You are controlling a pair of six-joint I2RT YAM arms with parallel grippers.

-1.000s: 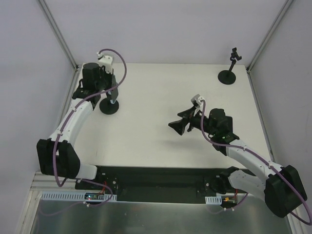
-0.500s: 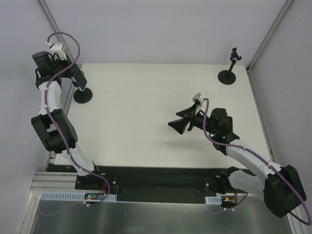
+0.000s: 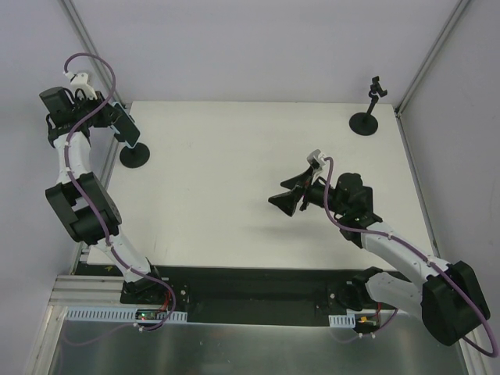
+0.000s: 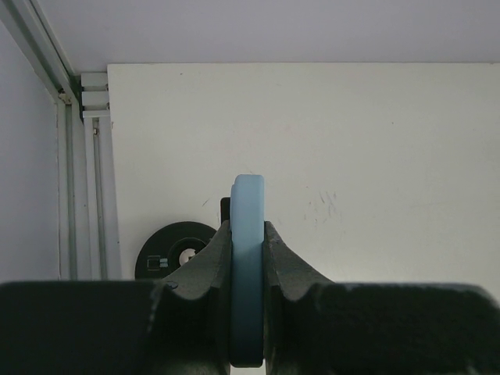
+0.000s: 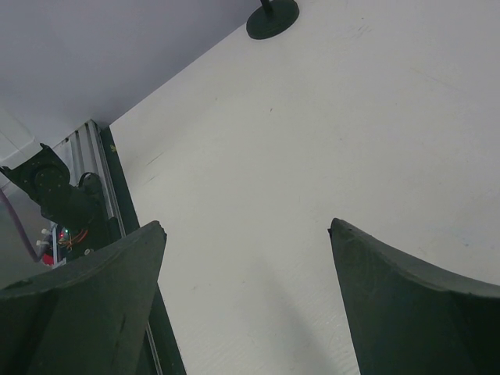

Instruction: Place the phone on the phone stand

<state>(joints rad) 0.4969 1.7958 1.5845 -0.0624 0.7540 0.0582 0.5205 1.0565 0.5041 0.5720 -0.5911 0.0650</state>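
My left gripper (image 3: 117, 109) is shut on the phone (image 3: 129, 133), a slab with a light blue edge, at the table's far left. In the left wrist view the phone (image 4: 248, 234) stands edge-on between my two fingers (image 4: 205, 266). A black round stand base (image 3: 134, 155) lies just below and in front of the phone, and it also shows in the left wrist view (image 4: 178, 251). I cannot tell whether the phone touches this stand. My right gripper (image 3: 291, 198) hangs open and empty over the table's middle, jaws wide apart in the right wrist view (image 5: 246, 226).
A second black stand (image 3: 365, 121) with a thin post and a small clamp on top is at the far right corner. A metal frame rail (image 4: 84, 156) runs along the table's left edge, close to my left gripper. White walls enclose the table.
My left arm has swung from left of centre to the far left edge with the phone. The black round base now lies further left. The right arm has hardly moved.
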